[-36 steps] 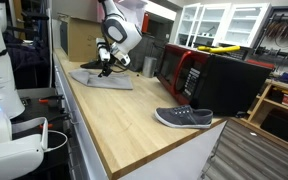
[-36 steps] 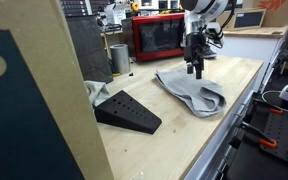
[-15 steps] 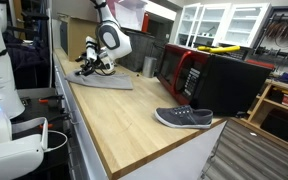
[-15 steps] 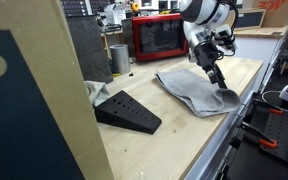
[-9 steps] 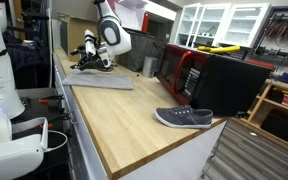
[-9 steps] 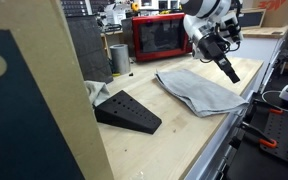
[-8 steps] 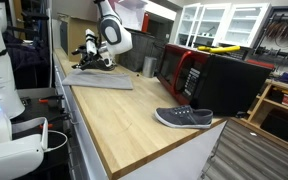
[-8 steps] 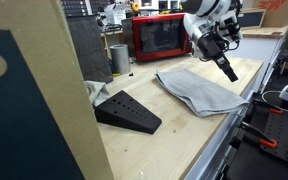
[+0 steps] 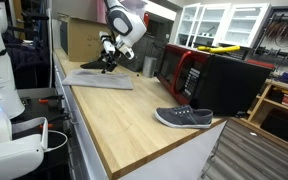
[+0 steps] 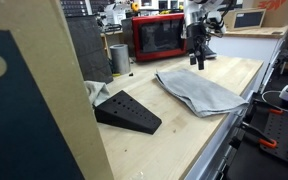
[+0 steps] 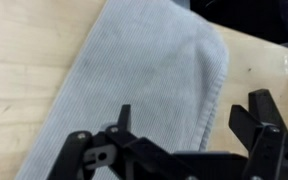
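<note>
Seen from the wrist, the gripper (image 11: 191, 112) shows only its two dark fingers (image 11: 124, 118) and part of its frame; the rest is cut off at the bottom edge. The jaws stand wide apart with nothing between them. Below lies the grey cloth (image 11: 149, 80), flat and ribbed, its rounded corner towards one o'clock and its lower end running out of the picture at seven o'clock.

In both exterior views the gripper (image 9: 108, 62) (image 10: 195, 60) hangs from the arm above the far end of the grey cloth (image 9: 100, 79) (image 10: 198, 92), which is spread on the wooden counter (image 9: 134, 120) (image 10: 174, 135). From these angles the jaws blur into one dark shape, and the gap to the cloth is hard to judge.

A red microwave (image 10: 158, 38) stands at eleven o'clock from the cloth, door shut, inside hidden. A metal cup (image 10: 119, 57) beside it is too small to see into. A black wedge (image 10: 130, 112) lies at eight o'clock. In an exterior view a cardboard box (image 9: 80, 38) stands behind the arm, contents unseen, and a grey shoe (image 9: 184, 118) lies well apart at four o'clock
</note>
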`<action>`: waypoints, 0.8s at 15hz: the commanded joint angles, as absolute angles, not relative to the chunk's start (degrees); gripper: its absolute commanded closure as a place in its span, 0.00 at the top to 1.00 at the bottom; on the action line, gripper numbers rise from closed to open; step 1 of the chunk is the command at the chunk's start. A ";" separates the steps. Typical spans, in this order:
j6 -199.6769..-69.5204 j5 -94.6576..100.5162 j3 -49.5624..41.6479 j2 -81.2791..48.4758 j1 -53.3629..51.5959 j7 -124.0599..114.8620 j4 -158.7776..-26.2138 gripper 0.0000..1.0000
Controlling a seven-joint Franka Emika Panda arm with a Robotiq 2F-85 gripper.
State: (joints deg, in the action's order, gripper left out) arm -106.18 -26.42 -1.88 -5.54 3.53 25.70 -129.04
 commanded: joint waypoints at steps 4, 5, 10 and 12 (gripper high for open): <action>-127.82 -22.14 -1.51 -8.60 3.17 23.47 -127.79 1.00; -130.48 -21.41 -1.50 -9.46 3.19 22.43 -127.54 1.00; -138.91 -17.17 -1.59 -12.75 3.20 15.12 -126.24 1.00; -140.81 -14.82 -1.76 -13.53 3.11 12.01 -125.79 1.00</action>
State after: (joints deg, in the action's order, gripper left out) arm -138.39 -18.04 -1.79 -12.22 3.32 17.04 -127.33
